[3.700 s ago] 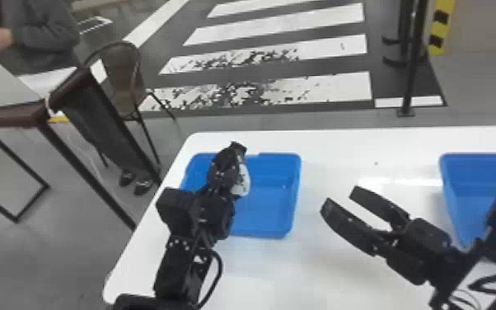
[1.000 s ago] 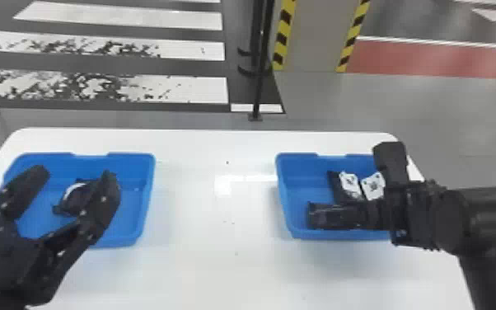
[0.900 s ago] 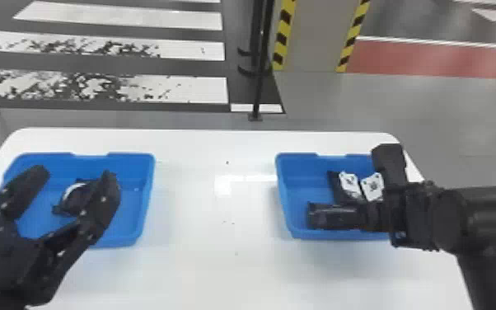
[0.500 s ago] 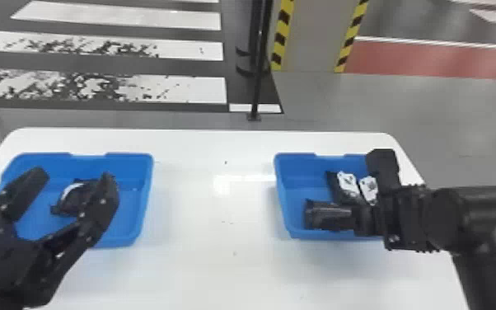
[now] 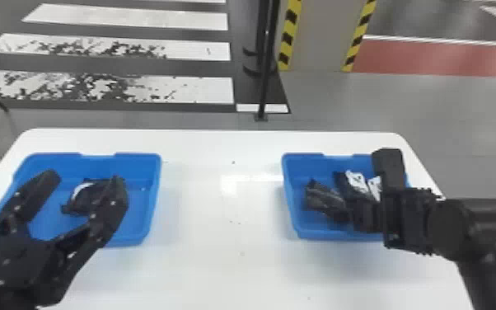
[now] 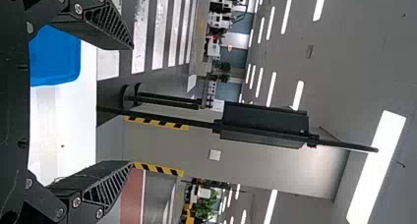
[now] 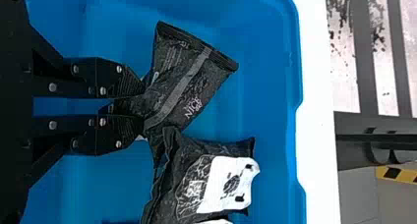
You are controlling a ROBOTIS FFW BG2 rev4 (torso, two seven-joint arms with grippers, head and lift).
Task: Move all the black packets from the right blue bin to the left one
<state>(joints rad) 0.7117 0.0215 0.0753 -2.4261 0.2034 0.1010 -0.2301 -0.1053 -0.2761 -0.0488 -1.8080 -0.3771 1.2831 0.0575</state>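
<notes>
The floor (image 5: 424, 123) carries white crosswalk stripes beyond the counter (image 5: 226, 251). The counter is white and supports two blue bins, set well apart: the left blue bin (image 5: 140, 214) and the right blue bin (image 5: 300, 167).

Left gripper (image 5: 85, 179): located at the left blue bin, its two jaws spread wide with nothing between them. In the head view, one jaw overlaps part of the black packet lying in that bin. The two are not in contact.

Right gripper (image 5: 349, 213): located at the right blue bin, entering from the right side. Its jaws are nearly together and pinch one end of a black packet with a grey stripe (image 7: 172, 86). The free end of this packet is the broad one and points away from the jaws at a slant.

Beside the pinched packet, in the same bin, lies a black packet with a white label (image 7: 228, 184). A further white-marked packet (image 5: 375, 187) lies next to it, partly hidden by the right arm.

The packet in the left blue bin (image 5: 83, 200) is dark, with a small white patch.
</notes>
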